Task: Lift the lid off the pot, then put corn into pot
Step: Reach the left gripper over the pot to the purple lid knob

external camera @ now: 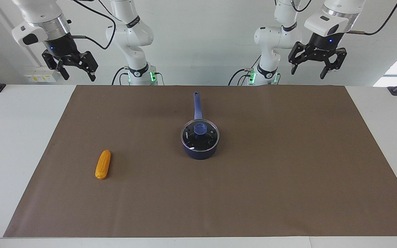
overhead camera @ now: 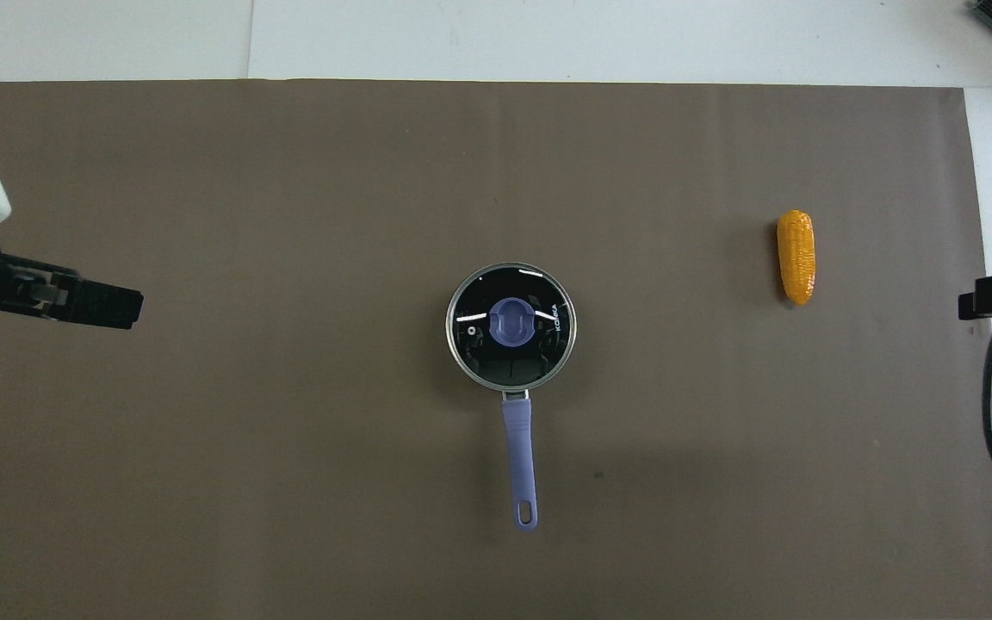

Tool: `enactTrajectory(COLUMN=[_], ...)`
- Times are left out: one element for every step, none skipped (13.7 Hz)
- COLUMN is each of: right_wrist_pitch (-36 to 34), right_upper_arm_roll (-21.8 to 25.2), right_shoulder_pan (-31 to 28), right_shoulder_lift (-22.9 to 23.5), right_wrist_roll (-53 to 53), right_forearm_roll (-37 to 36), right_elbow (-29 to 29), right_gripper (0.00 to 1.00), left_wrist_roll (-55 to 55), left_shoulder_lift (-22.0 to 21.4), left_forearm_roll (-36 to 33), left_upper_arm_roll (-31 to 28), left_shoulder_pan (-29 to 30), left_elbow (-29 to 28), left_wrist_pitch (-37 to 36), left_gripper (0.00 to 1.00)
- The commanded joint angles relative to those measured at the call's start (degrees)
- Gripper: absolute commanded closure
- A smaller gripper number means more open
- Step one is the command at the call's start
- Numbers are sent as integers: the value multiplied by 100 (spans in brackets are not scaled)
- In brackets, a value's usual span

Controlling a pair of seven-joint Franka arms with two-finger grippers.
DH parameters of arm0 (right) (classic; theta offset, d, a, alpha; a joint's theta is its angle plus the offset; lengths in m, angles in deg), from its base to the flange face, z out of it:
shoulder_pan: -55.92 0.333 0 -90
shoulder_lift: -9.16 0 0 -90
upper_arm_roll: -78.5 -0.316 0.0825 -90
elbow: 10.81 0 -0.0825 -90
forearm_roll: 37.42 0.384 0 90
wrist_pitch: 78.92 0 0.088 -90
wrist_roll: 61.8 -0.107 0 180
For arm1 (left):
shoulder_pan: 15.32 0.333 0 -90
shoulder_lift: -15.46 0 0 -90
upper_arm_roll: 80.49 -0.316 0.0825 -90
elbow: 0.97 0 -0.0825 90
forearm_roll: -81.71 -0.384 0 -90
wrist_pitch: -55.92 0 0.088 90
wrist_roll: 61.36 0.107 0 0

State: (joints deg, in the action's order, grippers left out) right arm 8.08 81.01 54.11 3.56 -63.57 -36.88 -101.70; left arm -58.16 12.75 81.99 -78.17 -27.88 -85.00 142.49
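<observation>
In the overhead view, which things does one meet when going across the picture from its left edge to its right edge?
Left gripper → pot with the lid on it → corn → right gripper.

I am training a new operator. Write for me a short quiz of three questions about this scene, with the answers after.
1. True or false: the lid sits on the pot.
2. Which is nearer to the robots, the pot's handle or the corn?
3. Multiple choice: the left end effector is
A. gripping the lid's knob
B. up in the air, open, holding nothing
C. holding the corn

Key
1. True.
2. The handle; it points toward the robots, while the corn lies on the brown mat toward the right arm's end of the table.
3. B. The right end effector is also raised and open.
</observation>
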Motion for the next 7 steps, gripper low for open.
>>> enactTrajectory(right_wrist_pitch=[-87, -87, -95, -95, -87, -87, -87], right_upper_arm_roll=[-32, -32, -32, -32, -32, -32, -32], right_shoulder_pan=[-39, -39, -39, -39, -39, -39, -39], right_shoulder_lift=[-64, -64, -64, -64, -64, -64, -64], right_wrist_roll=[63, 63, 63, 63, 63, 63, 63], right_forearm_roll=[42, 42, 42, 42, 42, 42, 42], right_elbow=[-7, -7, -7, -7, -7, -7, -7], right_gripper=[0, 0, 0, 0, 0, 0, 0], left_wrist_roll=[-47, -90, -325, -632, -905, -1065, -1153], left_shoulder_lift=[67, 155, 252, 366, 489, 551, 682], left_forearm_roll=[60, 60, 69, 60, 60, 60, 52], left_upper_arm_roll=[-91, -91, -91, -91, -91, -91, -91], left_shoulder_pan=[-263, -351, -482, -614, -789, -904, -1027], left_elbow=[-219, -219, -219, -219, -219, -210, -192], left_wrist_pitch=[491, 596, 693, 886, 1096, 1185, 1238], left_gripper=[0, 0, 0, 0, 0, 0, 0])
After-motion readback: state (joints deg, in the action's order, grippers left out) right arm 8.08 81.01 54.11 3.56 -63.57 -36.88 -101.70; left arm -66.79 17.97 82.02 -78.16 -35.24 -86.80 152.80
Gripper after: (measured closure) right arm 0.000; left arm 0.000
